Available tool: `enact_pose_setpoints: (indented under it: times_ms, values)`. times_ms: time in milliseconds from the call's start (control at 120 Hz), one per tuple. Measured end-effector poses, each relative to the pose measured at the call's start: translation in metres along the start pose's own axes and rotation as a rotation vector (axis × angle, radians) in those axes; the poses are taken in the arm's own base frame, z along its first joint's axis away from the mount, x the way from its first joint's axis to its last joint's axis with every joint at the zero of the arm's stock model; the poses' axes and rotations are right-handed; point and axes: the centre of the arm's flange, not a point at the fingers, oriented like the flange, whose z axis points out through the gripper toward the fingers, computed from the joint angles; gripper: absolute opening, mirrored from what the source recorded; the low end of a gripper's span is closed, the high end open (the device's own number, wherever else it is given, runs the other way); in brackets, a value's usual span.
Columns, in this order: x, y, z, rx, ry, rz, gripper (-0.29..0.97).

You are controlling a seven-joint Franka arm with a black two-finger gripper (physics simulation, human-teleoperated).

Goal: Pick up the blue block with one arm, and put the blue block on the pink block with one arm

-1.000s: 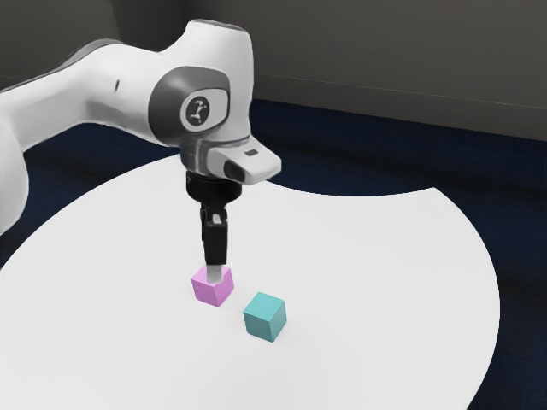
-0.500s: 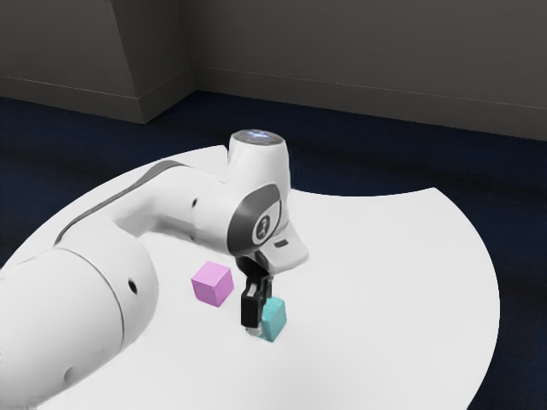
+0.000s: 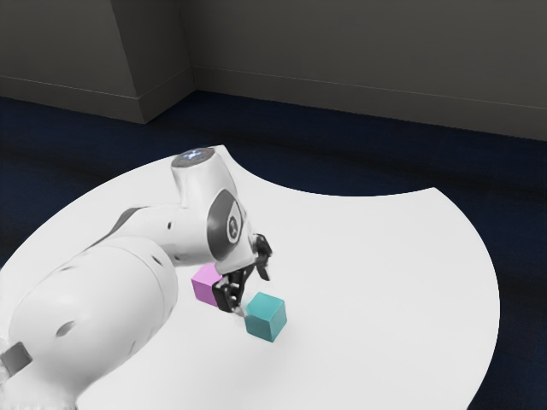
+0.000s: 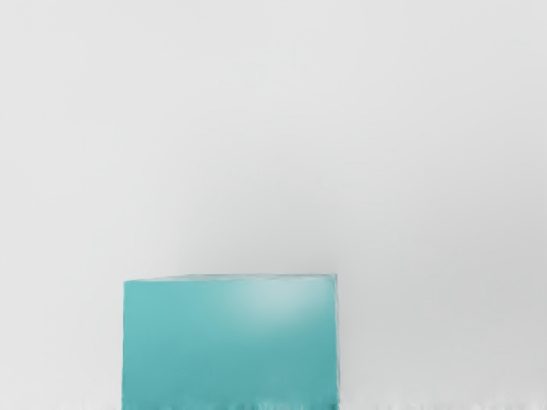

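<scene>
Hangs low with fingers [image 3: 229,297] apart, right by the blue block [image 3: 265,316] on the bench [image 3: 385,273], likely to grab it, pink block [image 3: 203,282] just behind.

Lighting is even and soft; the white bench [image 3: 385,256] renders bright against a dim, dark room. Shadows are faint. A pale sheen sits on the blue block [image 4: 231,342].

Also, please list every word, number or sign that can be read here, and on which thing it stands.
There are no readable words or numbers.
blue block: plain faces.
pink block: plain faces.
arm: one small pale emblem on a grey joint disc, too small to read.
</scene>
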Motion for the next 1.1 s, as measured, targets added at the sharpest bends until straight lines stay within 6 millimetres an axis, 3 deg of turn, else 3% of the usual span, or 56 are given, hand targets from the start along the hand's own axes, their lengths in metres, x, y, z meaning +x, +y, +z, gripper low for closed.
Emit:
enact_pose_setpoints:
  times_ms: [117,192,300,367,517,733,1100]
  values:
    - [-0.013,-0.006,0.013,-0.005,0.002,0.092,0.68]
    - [-0.007,-0.012,0.022,-0.013,0.001,0.165,0.68]
    - [0.002,-0.027,0.016,-0.001,-0.009,0.246,0.68]
    - [-0.002,-0.035,0.011,-0.006,-0.036,0.261,0.68]
    - [-0.013,-0.037,0.012,-0.046,-0.054,0.214,0.68]
    - [-0.002,-0.03,0.027,-0.105,-0.049,0.133,0.68]
    - [-0.01,-0.027,0.048,-0.141,-0.08,-0.024,0.68]
